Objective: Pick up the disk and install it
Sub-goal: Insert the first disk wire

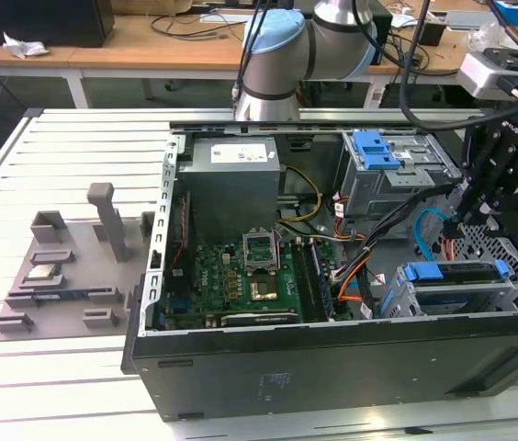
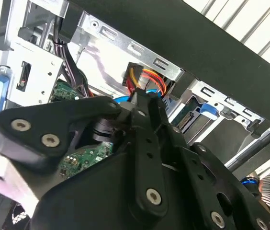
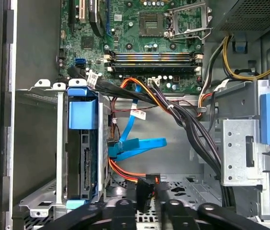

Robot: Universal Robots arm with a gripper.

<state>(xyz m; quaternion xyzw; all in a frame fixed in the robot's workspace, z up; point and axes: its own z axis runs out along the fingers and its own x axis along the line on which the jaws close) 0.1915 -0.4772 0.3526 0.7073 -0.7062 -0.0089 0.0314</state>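
Exterior view: open black metal computer case (image 1: 332, 372) lies on white slatted surface (image 1: 75, 386). The disk, a flat silver metal hard drive with blue plastic rails (image 1: 454, 276), sits slotted in a grey metal drive cage (image 1: 424, 303) by the case's near edge, toward the exterior view's right corner. Black robot gripper (image 1: 462, 220) hangs just above and behind that cage, apart from the disk.

Second wrist view: gripper (image 2: 141, 100) has its fingers drawn close together, pinching a black cable plug with orange, red and yellow wires (image 2: 139, 80).

First wrist view: gripper (image 3: 147, 203) is clamped on the same plug (image 3: 144, 188). The disk (image 3: 88, 163) stands edge-on in the cage just beside, connector edge facing the plug, blue rail tab (image 3: 82, 114) on top. Plug is near the disk's connector; I cannot tell if it is touching.

Handling judgement: disk is rigid, fairly heavy for its size, smooth metal faces likely slippery, shock-sensitive. Best hold is across the blue rails or long edges, not the label face or connector.
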